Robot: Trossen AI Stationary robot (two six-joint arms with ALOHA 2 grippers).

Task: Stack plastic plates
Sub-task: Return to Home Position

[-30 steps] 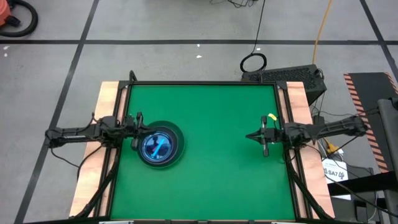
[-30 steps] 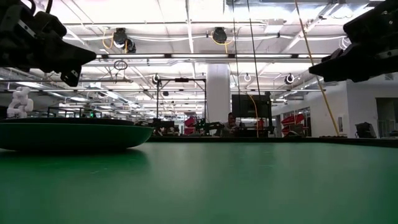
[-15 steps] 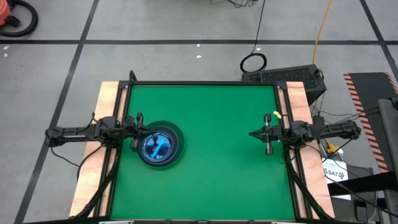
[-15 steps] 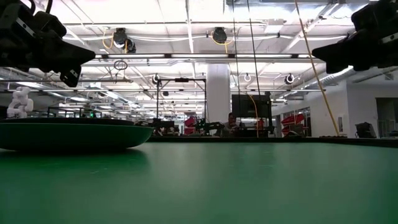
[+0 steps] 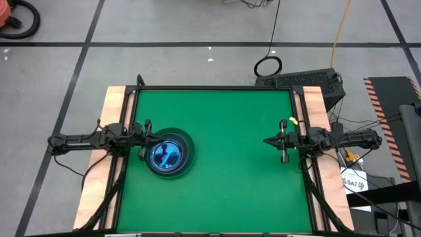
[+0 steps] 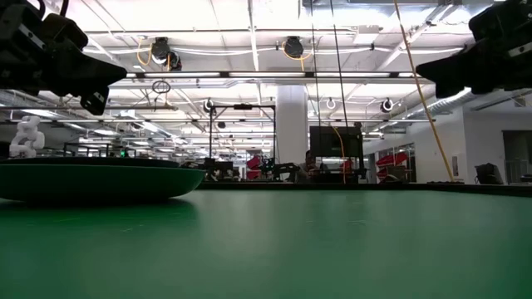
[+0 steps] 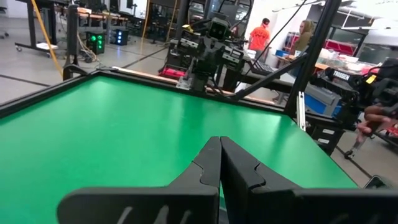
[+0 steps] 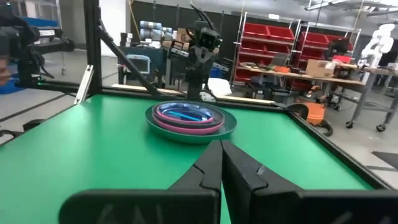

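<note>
plastic plates (image 5: 170, 155) stacked, desk (image 5: 223, 191) 9 o'clock | left claw (image 7: 219, 149) together, over stack's 9 o'clock rim | right claw (image 8: 221, 148) together, desk 3 o'clock

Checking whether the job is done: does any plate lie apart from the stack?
No: the high view shows one stack of plates on the green table's left, no plate elsewhere.

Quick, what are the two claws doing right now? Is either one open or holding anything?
Left gripper: closed, holding nothing, beside the stack of plates.
Right gripper: closed, holding nothing, far from the stack.
</note>
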